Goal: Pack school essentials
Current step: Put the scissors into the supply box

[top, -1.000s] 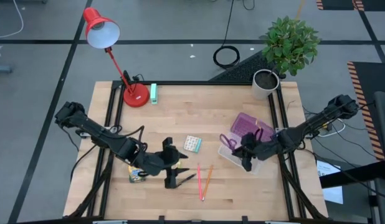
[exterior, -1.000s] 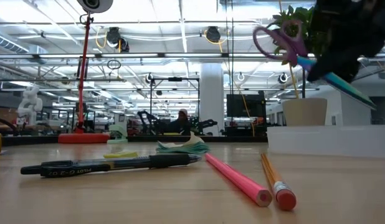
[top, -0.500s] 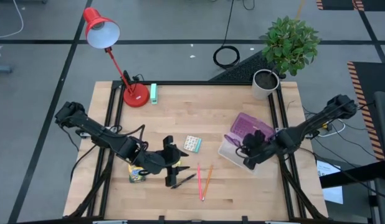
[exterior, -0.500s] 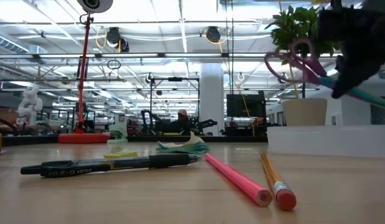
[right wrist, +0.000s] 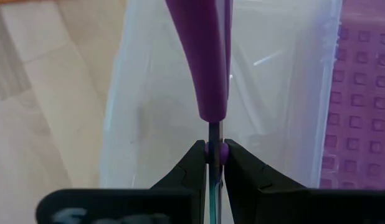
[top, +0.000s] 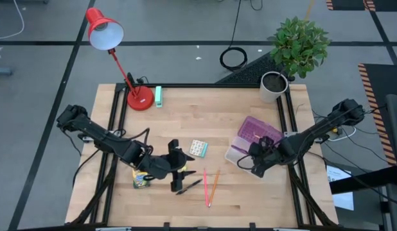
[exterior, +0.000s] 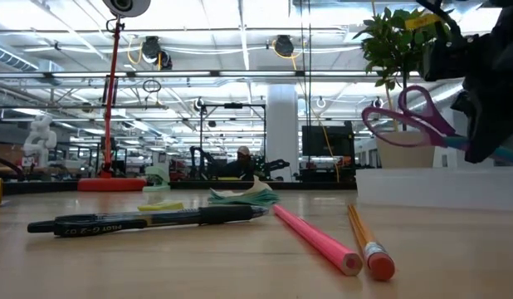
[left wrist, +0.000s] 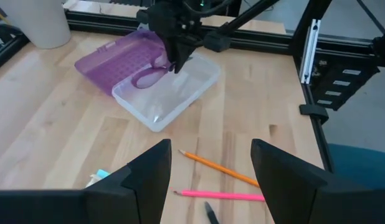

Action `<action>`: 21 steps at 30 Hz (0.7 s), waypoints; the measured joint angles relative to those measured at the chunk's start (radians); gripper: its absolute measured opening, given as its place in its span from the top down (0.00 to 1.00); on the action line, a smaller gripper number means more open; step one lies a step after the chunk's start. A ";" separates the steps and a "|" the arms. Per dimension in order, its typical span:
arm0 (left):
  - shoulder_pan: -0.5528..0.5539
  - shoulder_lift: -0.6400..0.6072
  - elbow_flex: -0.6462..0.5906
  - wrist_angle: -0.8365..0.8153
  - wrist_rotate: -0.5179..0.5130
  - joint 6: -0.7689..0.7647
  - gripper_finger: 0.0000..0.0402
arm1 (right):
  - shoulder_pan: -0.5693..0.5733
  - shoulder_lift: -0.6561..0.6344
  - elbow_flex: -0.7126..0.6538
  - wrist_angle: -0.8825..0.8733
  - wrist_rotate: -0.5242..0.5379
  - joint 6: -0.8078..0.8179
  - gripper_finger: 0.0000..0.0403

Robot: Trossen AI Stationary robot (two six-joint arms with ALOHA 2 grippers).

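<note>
purple scissors (right wrist: 207,59) were pinched at the blades by the right gripper (right wrist: 215,163), hanging over the clear box (left wrist: 171,93). left gripper (left wrist: 208,171) sat open above the black pen (exterior: 149,219), barrel partly readable: "pilot g-2".
</note>
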State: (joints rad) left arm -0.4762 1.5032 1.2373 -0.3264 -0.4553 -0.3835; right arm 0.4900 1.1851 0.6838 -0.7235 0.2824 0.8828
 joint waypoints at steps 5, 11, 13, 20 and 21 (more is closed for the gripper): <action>0.013 0.000 0.000 0.000 0.000 0.005 0.44 | -0.019 0.010 0.000 -0.007 0.005 0.039 0.92; 0.024 0.000 0.000 0.000 0.000 0.005 0.44 | -0.026 0.013 0.000 -0.052 0.004 0.081 0.90; 0.024 0.000 0.000 0.001 0.000 0.005 0.44 | -0.026 0.013 0.000 -0.059 0.004 0.082 0.90; 0.024 0.000 0.000 0.001 0.000 0.005 0.44 | -0.026 0.012 -0.012 -0.051 0.004 0.086 0.90; 0.024 0.000 0.000 0.001 0.000 0.005 0.44 | -0.026 0.012 -0.020 -0.052 0.004 0.091 0.90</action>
State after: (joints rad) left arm -0.4519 1.5032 1.2369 -0.3250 -0.4549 -0.3782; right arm 0.4637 1.1973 0.6642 -0.7753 0.2867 0.9738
